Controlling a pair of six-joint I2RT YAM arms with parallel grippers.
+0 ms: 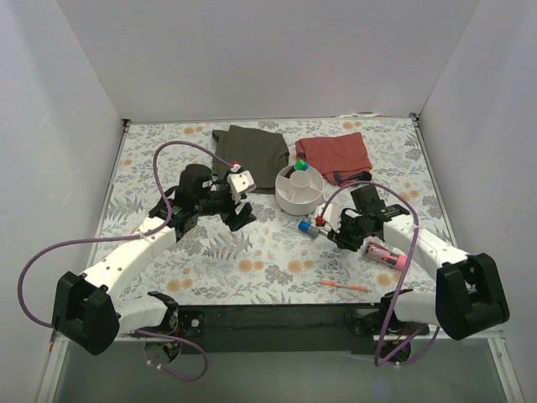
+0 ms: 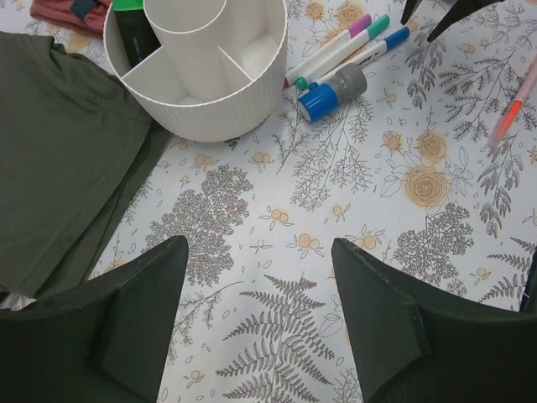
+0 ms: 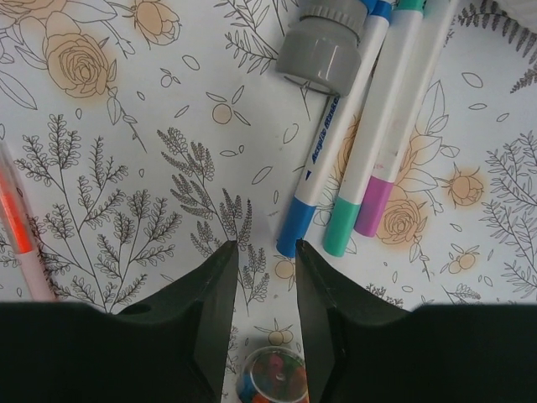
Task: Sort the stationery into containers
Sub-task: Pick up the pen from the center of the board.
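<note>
Holds left hand spread wide, empty, near bowl; right hand barely parted, empty, before white pens.

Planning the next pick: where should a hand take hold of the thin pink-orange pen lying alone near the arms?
Mid-barrel, from straight above, closing across its length. The pink-orange pen lies flat with nothing touching it, so both long sides are free.

floral table | far side — olive cloth, red cloth, white bowl | right — three white pens, small blue-and-grey bottle, pink tube | near edge: pink-orange pen
</note>
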